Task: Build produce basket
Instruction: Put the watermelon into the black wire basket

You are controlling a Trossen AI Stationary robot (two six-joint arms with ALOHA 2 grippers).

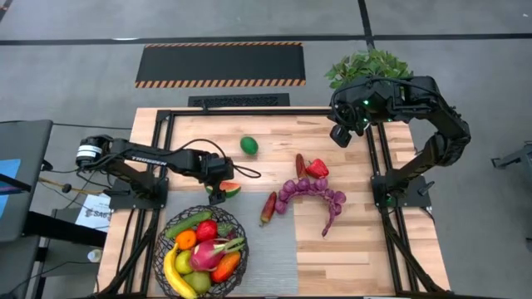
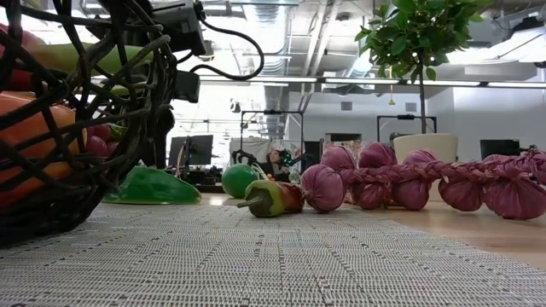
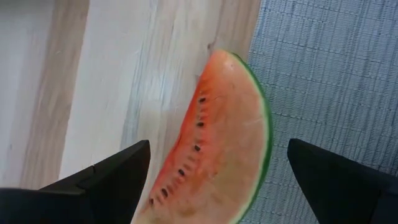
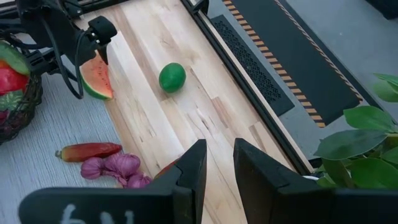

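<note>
A watermelon slice (image 3: 217,143) lies flat where the wooden top meets the grey mat (image 1: 274,257), its red face up. My left gripper (image 3: 217,149) is above it, pointing steeply down and open, one finger on either side of the slice and apart from it. The black wire basket (image 1: 202,252) stands on the mat at the near left, holding a banana, a dragonfruit, a red pepper and other produce. My right gripper (image 4: 217,168) is raised over the far right corner with a narrow gap between its fingers and nothing in it.
On the wood lie a round green fruit (image 1: 248,145), a red pepper (image 1: 316,169), a red-and-green chili (image 1: 268,208) and a braid of purple onions (image 1: 312,195). A leafy potted plant (image 1: 370,66) stands at the far right corner. Black frame rails run along the table's sides.
</note>
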